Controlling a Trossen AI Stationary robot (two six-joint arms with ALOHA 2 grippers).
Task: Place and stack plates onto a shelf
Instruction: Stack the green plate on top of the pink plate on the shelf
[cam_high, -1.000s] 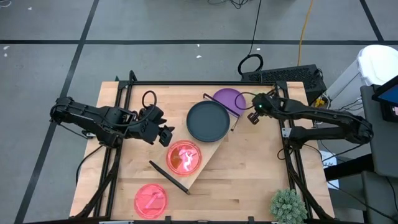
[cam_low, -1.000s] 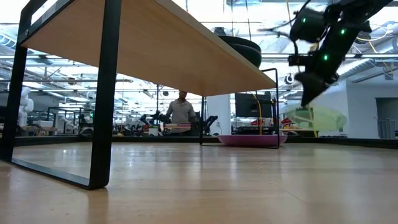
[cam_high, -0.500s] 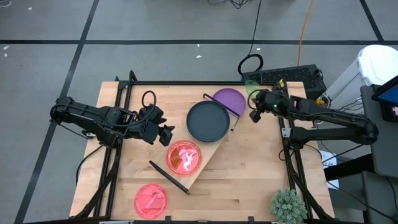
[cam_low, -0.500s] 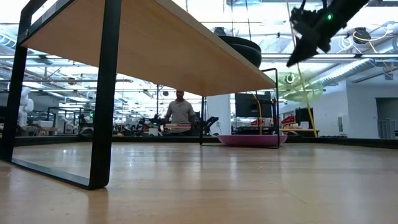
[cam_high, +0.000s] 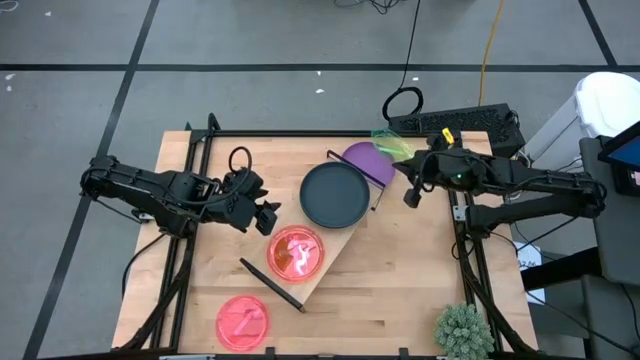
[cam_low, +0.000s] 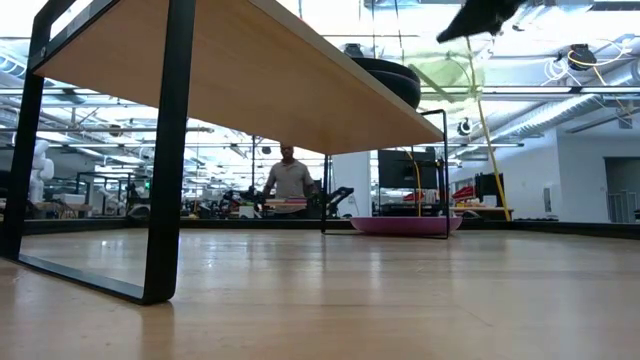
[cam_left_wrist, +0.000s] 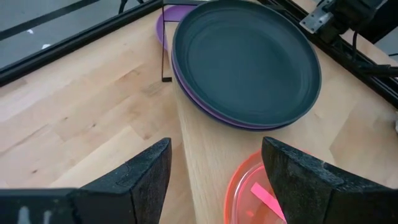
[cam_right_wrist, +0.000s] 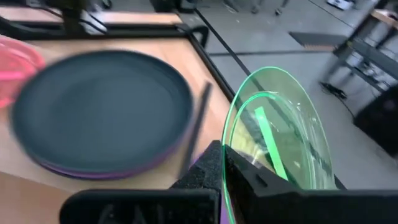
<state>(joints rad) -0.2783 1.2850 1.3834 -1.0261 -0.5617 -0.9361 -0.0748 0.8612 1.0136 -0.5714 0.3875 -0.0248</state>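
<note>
My right gripper (cam_high: 418, 166) is high above the table's far right part, shut on a translucent lime-green plate (cam_high: 392, 143). It also shows in the low view, gripper (cam_low: 478, 14) over plate (cam_low: 448, 76). The shelf (cam_high: 330, 255) lies slanted across the middle of the table. On it a dark teal plate (cam_high: 335, 195) rests on a purple plate (cam_left_wrist: 205, 113), and a pink plate (cam_high: 295, 252) sits nearer. Another purple plate (cam_high: 368, 158) lies on the table beyond the shelf. A second pink plate (cam_high: 243, 320) lies near the table's near edge. My left gripper (cam_high: 266, 216) waits open left of the shelf. My right gripper pinches the lime-green plate by its rim (cam_right_wrist: 235, 163) between the two fingers (cam_right_wrist: 205, 174). The plate is lifted clear of the table and sticks out beyond the fingers toward the far edge, tilted steeply.
A spiky green plant (cam_high: 463, 330) stands at the near right corner. A black cable loop (cam_high: 239, 158) sticks up from my left arm. The table's black frame rails (cam_high: 300, 133) run along the far edge. Bare wood lies near the right edge.
My right gripper has risen from just above the table to high over it, carrying the lime-green plate, and has shifted slightly away from the right edge. The plate, level and low a second ago, now hangs tilted well above the shelf's height.
</note>
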